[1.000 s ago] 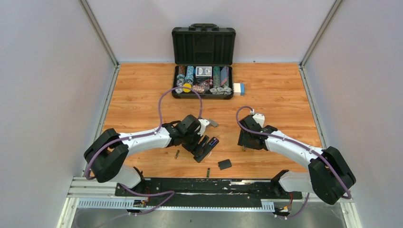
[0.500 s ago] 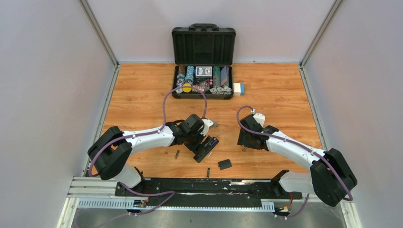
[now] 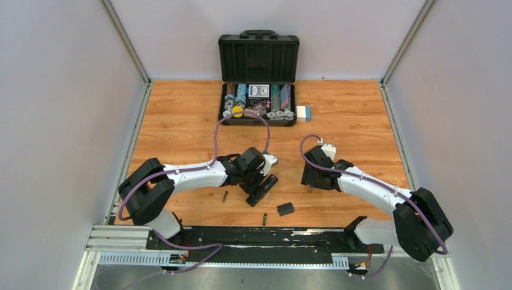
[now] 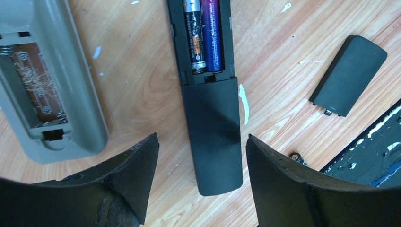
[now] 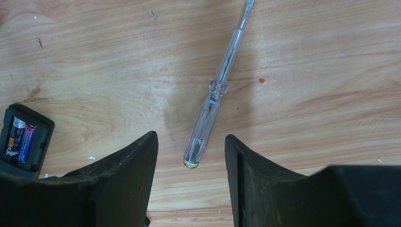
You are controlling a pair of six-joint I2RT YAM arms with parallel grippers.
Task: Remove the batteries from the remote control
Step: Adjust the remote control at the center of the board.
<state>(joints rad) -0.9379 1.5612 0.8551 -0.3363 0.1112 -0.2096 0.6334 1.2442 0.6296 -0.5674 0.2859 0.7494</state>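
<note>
Straddling the remote (image 4: 210, 127), my left gripper (image 4: 201, 139) stands released; contact possibly none. Two batteries (image 4: 203, 33) sit inside it. My right gripper (image 5: 190, 137), also released, flanks a screwdriver (image 5: 213, 101).

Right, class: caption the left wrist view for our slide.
Open left hand above a black remote, two batteries showing inside.

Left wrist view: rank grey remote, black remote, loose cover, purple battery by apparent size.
1. Grey remote, black remote: both cropped, too close to rank.
2. Loose cover.
3. Purple battery, itself cropped.
</note>
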